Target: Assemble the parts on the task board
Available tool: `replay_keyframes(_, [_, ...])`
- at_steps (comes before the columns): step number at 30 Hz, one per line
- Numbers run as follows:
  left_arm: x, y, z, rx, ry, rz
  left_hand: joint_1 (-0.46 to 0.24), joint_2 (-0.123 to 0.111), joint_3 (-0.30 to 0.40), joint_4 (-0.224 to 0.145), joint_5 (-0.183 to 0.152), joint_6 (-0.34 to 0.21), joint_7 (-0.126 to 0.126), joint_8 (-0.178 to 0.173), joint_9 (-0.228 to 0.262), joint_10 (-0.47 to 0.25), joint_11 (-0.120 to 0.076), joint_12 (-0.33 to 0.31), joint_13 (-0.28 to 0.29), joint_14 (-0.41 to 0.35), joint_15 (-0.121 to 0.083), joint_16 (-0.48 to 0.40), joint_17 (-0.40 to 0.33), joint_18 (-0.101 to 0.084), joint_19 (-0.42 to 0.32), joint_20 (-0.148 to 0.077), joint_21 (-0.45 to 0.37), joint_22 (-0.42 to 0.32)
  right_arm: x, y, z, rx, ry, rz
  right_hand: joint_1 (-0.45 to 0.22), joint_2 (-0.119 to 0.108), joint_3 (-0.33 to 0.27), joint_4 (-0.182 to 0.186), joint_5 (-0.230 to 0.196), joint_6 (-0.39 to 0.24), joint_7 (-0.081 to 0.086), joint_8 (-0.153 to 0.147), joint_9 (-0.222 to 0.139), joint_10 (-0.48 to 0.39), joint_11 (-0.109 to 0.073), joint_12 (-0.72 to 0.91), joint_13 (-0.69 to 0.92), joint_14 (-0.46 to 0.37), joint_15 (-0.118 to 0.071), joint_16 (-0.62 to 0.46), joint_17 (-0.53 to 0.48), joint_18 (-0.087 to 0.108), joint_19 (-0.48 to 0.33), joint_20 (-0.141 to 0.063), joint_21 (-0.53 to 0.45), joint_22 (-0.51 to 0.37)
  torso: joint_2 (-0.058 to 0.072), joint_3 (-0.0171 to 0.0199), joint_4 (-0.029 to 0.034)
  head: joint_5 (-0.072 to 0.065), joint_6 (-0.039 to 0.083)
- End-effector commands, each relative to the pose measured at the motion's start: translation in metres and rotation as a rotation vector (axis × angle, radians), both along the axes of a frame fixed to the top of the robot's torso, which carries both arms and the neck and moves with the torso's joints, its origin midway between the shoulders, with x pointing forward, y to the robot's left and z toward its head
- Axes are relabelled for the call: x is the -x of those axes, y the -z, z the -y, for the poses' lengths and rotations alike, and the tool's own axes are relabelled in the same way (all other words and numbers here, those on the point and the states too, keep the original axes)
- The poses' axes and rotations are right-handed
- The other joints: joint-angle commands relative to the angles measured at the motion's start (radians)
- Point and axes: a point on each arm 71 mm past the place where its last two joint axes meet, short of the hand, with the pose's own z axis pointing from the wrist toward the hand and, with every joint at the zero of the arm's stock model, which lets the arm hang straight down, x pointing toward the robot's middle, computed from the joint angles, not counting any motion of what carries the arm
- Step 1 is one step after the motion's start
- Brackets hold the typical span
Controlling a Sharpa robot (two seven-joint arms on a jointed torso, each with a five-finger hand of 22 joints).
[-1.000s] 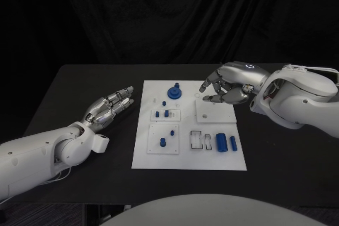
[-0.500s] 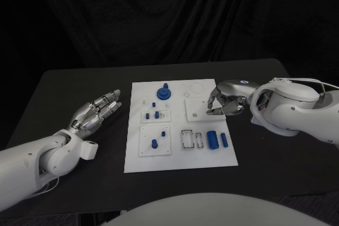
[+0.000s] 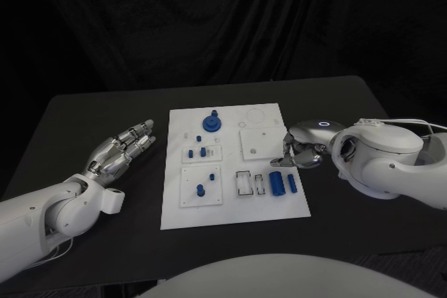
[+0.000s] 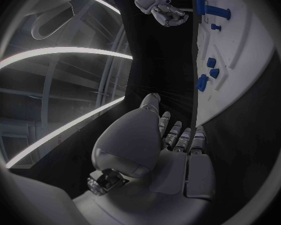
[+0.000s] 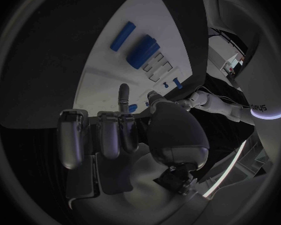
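The right hand (image 3: 300,150), fingers curled in on nothing, hangs over the right edge of the white task board (image 3: 233,214) mid-table, lower than a second ago. Just beside it lie two blue cylinders (image 3: 278,182), one thick, one thin. A blue gear (image 3: 212,123) sits at the far end. The left hand (image 3: 119,150) hovers open, fingers straight, left of the board

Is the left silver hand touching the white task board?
Apart. The head view shows bare black table between the left silver hand and the white task board's edge.
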Motion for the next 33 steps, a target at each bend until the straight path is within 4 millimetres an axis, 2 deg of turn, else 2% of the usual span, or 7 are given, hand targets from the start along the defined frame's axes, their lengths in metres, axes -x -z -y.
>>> replay_keyframes(1, [0.001,-0.005,0.0,0.046,-0.007,0.062,0.007,0.001,0.0,-0.006,0.007,0.006,0.003,0.004,0.001,0.004,-0.001,0.004,0.0,0.0,-0.002,-0.004,-0.001,0.004,0.0,0.005,-0.003,0.0,0.006,0.003,0.004,0.096,0.055,0.007,-0.01,-0.002,0.001,0.004,-0.008,0.007,-0.003,-0.007,0.005,0.108,-0.007,0.002,0.263,0.099,-0.008,0.003,0.221,-0.02,0.087,-0.009,0.006,0.249,0.0,-0.0002,0.0,-0.003,0.0])
replay_keyframes(6, [0.001,-0.005,0.0,0.045,-0.005,0.059,0.008,0.002,0.001,-0.006,0.007,0.006,0.003,0.004,0.001,0.004,-0.001,0.005,0.0,0.0,-0.002,-0.004,-0.001,0.004,0.0,0.005,-0.003,0.001,0.013,0.008,0.002,0.086,0.062,0.003,-0.018,-0.003,0.004,0.005,-0.015,0.006,-0.002,-0.015,0.008,0.108,-0.006,0.002,0.263,0.095,-0.01,-0.005,0.204,-0.016,0.081,-0.011,-0.007,0.244,0.001,-0.0017,0.0018,-0.004,0.0])
replay_keyframes(10, [0.001,-0.005,0.001,0.047,-0.002,0.058,0.009,0.004,0.003,-0.007,0.006,0.01,-0.001,0.005,0.001,0.004,0.002,0.005,0.0,0.0,-0.001,-0.004,-0.001,0.005,0.0,0.007,-0.003,0.0,0.016,0.013,0.001,0.075,0.065,-0.001,-0.027,-0.008,0.007,0.005,-0.013,0.005,0.0,-0.027,0.009,0.108,-0.004,0.002,0.263,0.093,-0.01,-0.01,0.191,-0.013,0.077,-0.012,-0.017,0.241,0.0,-0.0011,0.0002,-0.001,0.0])
replay_keyframes(17, [0.001,-0.005,0.0,0.045,-0.002,0.056,0.01,0.005,0.003,-0.007,0.006,0.011,-0.003,0.005,0.001,0.005,0.003,0.007,0.001,0.0,0.0,-0.004,-0.001,0.006,0.0,0.008,-0.003,0.001,0.02,0.02,-0.002,0.039,0.07,0.006,-0.046,-0.014,0.028,0.004,-0.006,0.005,0.008,-0.09,-0.007,0.108,0.002,0.002,0.263,0.087,-0.003,-0.025,0.162,-0.01,0.07,-0.007,-0.029,0.236,0.0,-0.0012,-0.0003,0.001,0.0])
replay_keyframes(20, [0.0,-0.005,0.0,0.044,-0.001,0.055,0.01,0.005,0.003,-0.007,0.006,0.011,-0.003,0.005,0.001,0.005,0.003,0.007,0.001,0.0,0.0,-0.004,-0.001,0.006,0.0,0.008,-0.003,0.001,0.02,0.022,-0.004,0.029,0.066,0.008,-0.044,-0.014,0.033,0.003,-0.004,0.008,0.01,-0.103,-0.011,0.108,0.003,0.002,0.263,0.087,-0.002,-0.025,0.161,-0.01,0.07,-0.006,-0.029,0.236,0.0,-0.001,0.001,0.001,0.0])
replay_keyframes(26, [0.0,-0.004,0.0,0.043,0.0,0.051,0.01,0.006,0.004,-0.008,0.006,0.01,-0.005,0.005,0.001,0.007,0.005,0.008,0.001,0.0,0.0,-0.004,-0.001,0.006,0.0,0.009,-0.003,0.0,0.021,0.027,-0.006,0.015,0.06,0.005,-0.032,-0.03,0.039,0.001,-0.002,0.02,0.01,-0.122,-0.017,0.108,0.004,0.002,0.263,0.087,0.001,-0.026,0.159,-0.01,0.07,-0.003,-0.028,0.236,0.0,-0.0006,-0.0005,0.004,0.0])
replay_keyframes(33, [0.0,-0.004,0.001,0.043,0.003,0.049,0.01,0.006,0.004,-0.008,0.006,0.01,-0.005,0.005,0.001,0.008,0.005,0.009,0.001,0.0,0.0,-0.004,-0.001,0.006,0.0,0.009,-0.003,0.001,0.022,0.033,-0.007,0.019,0.057,-0.017,-0.03,-0.034,0.043,0.003,-0.011,0.03,0.009,-0.129,-0.018,0.108,0.003,0.002,0.263,0.086,0.001,-0.027,0.157,-0.009,0.068,-0.002,-0.03,0.235,0.0,-0.0008,0.0005,0.007,0.0])
